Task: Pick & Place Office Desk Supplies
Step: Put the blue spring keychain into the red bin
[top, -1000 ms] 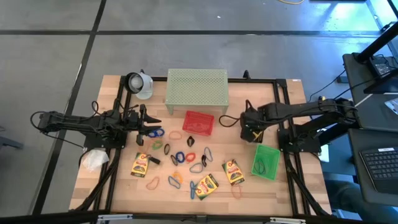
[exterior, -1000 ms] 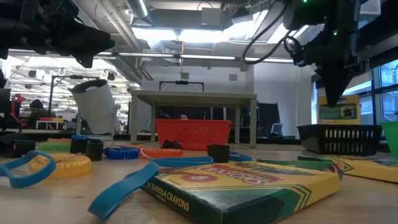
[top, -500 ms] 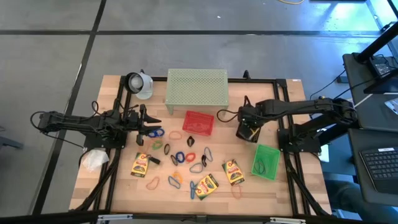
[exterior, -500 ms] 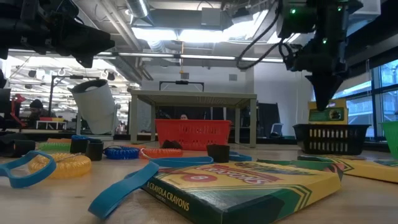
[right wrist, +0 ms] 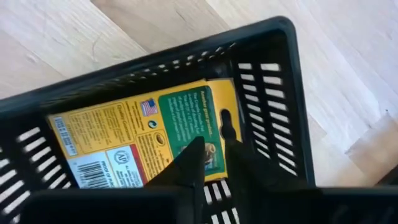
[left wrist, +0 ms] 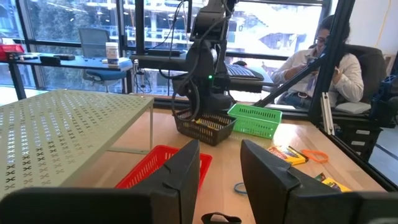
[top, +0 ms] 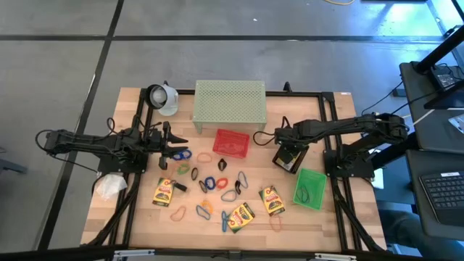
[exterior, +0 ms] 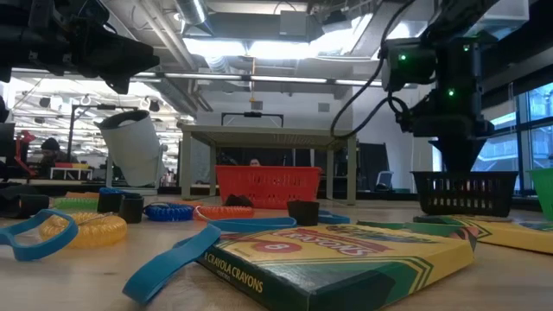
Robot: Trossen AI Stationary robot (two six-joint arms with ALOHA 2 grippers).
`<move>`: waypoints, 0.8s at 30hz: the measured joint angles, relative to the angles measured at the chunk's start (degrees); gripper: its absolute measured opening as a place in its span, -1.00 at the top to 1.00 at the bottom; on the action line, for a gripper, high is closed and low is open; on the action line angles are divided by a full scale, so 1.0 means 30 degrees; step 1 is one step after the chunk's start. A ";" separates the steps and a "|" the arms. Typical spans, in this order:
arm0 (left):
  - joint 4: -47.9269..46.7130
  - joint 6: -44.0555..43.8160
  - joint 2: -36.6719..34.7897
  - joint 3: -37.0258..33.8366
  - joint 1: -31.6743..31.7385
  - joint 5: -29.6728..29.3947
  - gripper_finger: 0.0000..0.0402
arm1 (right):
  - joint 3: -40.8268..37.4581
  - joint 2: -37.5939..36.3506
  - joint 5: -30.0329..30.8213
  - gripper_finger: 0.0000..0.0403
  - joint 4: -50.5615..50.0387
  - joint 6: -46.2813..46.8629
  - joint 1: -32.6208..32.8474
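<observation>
Right wrist view: my right tool (right wrist: 210, 152) is spreading, having lowered the crayon box (right wrist: 143, 140) into the black basket (right wrist: 273, 93).

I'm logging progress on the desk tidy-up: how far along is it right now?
Early stage. Done: one crayon box lies inside the black basket, and a few loops sit in the green basket. In hand: the right gripper hovers over that box, jaws slightly apart, holding nothing. Left: three crayon boxes and many loops and clips on the table. The left gripper waits, open.
</observation>
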 joint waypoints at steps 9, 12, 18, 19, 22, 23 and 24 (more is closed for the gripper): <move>0.0002 0.0000 0.0005 0.0000 0.0000 -0.0007 0.44 | 0.0001 0.0000 -0.0185 0.35 -0.0155 0.0169 0.0000; 0.0002 -0.0007 0.0005 0.0000 -0.0001 -0.0005 0.44 | 0.0554 0.0000 -0.0338 0.29 -0.1001 0.0181 0.0000; 0.0446 -0.0221 0.0005 0.0000 -0.0007 -0.0292 0.44 | 0.3511 -0.0007 0.0937 0.28 -0.3932 -0.0063 0.0098; 0.0665 -0.0430 0.0005 0.0000 0.0000 -0.0444 0.44 | 0.4004 -0.0007 0.1117 0.29 -0.4270 -0.0024 0.0273; 0.0367 -0.1187 0.0224 0.0425 0.0000 -0.0517 0.44 | 0.5320 -0.0015 0.1166 0.32 -0.4748 0.0322 0.0831; 0.0091 -0.1491 0.0423 0.0704 -0.0008 -0.0472 0.44 | 0.5695 -0.0015 0.1166 0.34 -0.4696 0.0333 0.1109; -0.0088 -0.1789 0.0695 0.0977 -0.0059 -0.0455 0.44 | 0.6024 -0.0015 0.1232 0.35 -0.4710 0.0401 0.1442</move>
